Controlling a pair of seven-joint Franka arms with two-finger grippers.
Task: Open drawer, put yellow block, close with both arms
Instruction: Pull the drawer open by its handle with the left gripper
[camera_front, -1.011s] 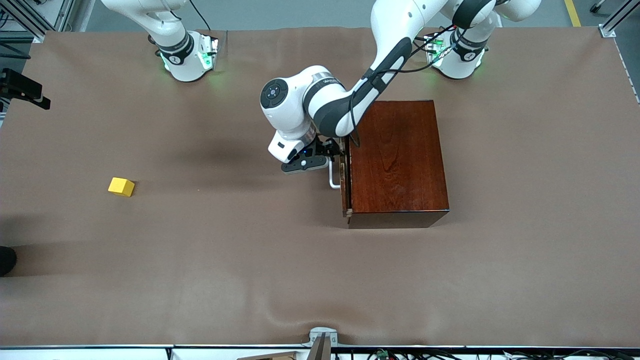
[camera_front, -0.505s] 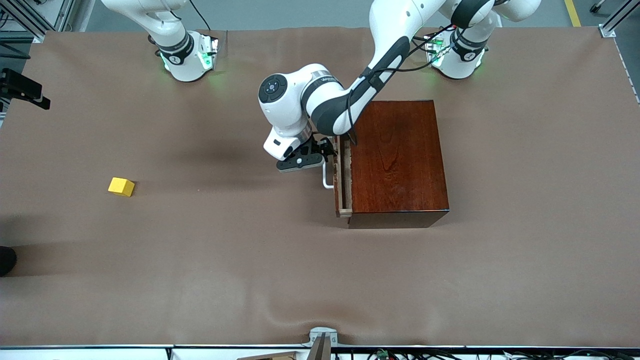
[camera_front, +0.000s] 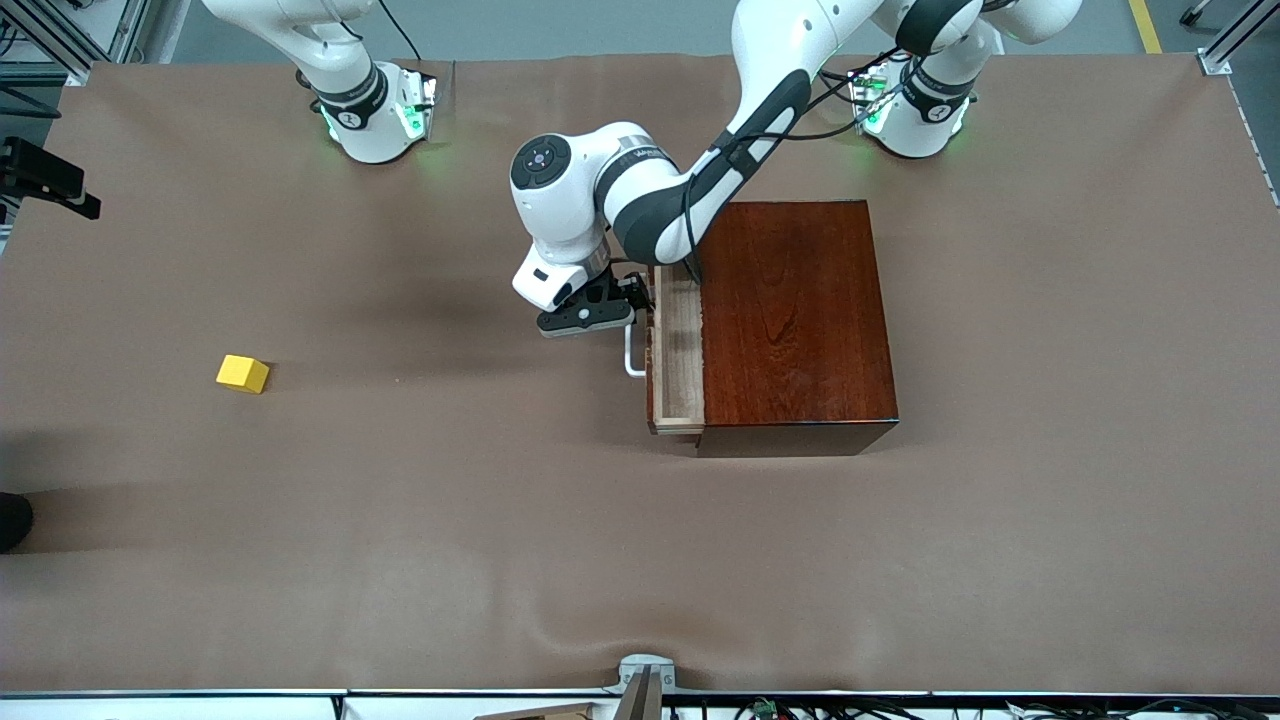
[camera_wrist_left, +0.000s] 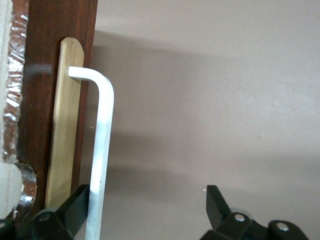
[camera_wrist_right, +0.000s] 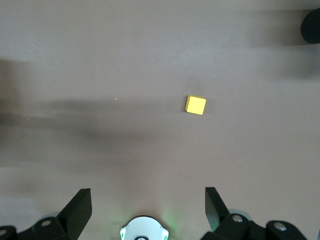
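The left pincer (camera_front: 632, 300) is hooking its spread fingers round the drawer's (camera_front: 678, 350) white bar handle (camera_wrist_left: 100, 150), pale wood showing. The right pincer (camera_wrist_right: 145, 210) is hanging released over the matte brown table (camera_front: 400, 520), above the yellow block (camera_front: 242, 374).

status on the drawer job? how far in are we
Done: nothing complete. In hand: the left hand hooks the handle, fingers spread around it, not clamped, with the drawer partly out of the box, pale tray showing. Left: finish opening, then the block, which lies on the table toward the right arm's end. The right hand waits open, high over the table with the block in its view. Then closing.
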